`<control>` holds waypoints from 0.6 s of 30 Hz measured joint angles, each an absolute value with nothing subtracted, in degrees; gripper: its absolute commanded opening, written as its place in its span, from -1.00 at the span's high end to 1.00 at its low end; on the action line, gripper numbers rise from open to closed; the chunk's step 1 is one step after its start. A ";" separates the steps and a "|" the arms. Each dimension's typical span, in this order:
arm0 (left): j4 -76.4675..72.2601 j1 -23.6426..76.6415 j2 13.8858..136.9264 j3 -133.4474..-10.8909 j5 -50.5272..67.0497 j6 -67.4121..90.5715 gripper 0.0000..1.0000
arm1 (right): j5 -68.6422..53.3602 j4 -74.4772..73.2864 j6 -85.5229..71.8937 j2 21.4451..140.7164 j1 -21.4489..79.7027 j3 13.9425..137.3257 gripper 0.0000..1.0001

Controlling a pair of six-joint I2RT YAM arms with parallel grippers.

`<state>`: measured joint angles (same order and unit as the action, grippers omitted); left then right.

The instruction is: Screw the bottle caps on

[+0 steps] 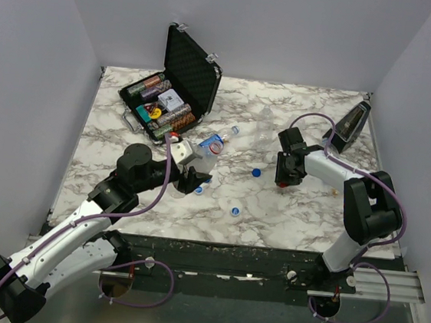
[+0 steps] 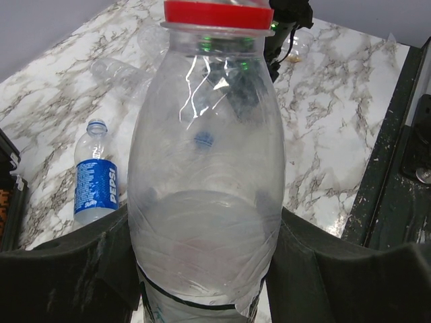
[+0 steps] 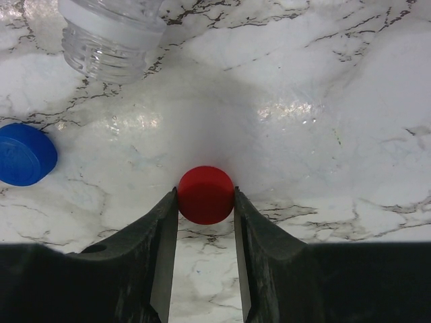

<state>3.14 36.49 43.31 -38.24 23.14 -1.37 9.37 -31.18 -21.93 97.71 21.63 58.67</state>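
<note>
My left gripper (image 2: 205,232) is shut on a clear bottle (image 2: 205,168) with a red neck ring (image 2: 219,15); its mouth is cut off by the frame edge. In the top view this gripper (image 1: 193,178) sits left of centre. My right gripper (image 3: 205,202) is shut on a red cap (image 3: 205,195) right at the marble table (image 3: 323,121); in the top view it (image 1: 283,179) is right of centre. A blue cap (image 3: 25,155) lies to the left. An open clear bottle neck (image 3: 108,40) lies ahead of it. More blue caps (image 1: 256,172) (image 1: 198,190) and a whitish cap (image 1: 235,210) lie between the arms.
A Pepsi-labelled bottle (image 2: 95,175) lies open on the table, also in the top view (image 1: 216,141). A clear bottle (image 1: 261,128) lies behind it. An open black case of poker chips (image 1: 168,102) stands at the back left. A dark pointed object (image 1: 350,125) stands at the back right.
</note>
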 measured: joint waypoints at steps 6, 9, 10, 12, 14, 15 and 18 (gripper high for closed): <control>3.16 36.49 43.53 -38.24 24.23 -2.13 -0.34 | 9.10 -31.35 -21.34 96.31 21.63 58.67 0.33; 3.16 36.49 43.77 -38.24 25.06 -2.55 -0.34 | 7.99 -31.66 -20.38 93.08 21.87 58.67 0.32; 3.18 36.49 43.86 -38.24 25.39 -2.72 -0.34 | 7.66 -31.77 -19.81 91.59 22.26 58.67 0.31; 3.49 36.49 44.01 -38.24 26.35 -3.38 -0.35 | 7.20 -32.18 -18.63 88.05 23.20 58.74 0.30; 4.45 36.49 44.16 -38.24 27.20 -4.08 -0.36 | 6.72 -32.88 -17.34 84.36 25.19 59.11 0.28; 5.13 36.49 44.27 -38.24 27.66 -4.69 -0.38 | 6.37 -33.26 -16.47 82.59 26.46 59.46 0.27; 6.83 36.49 44.31 -38.24 28.25 -6.28 -0.39 | 4.25 -33.93 -13.74 77.28 30.20 60.84 0.24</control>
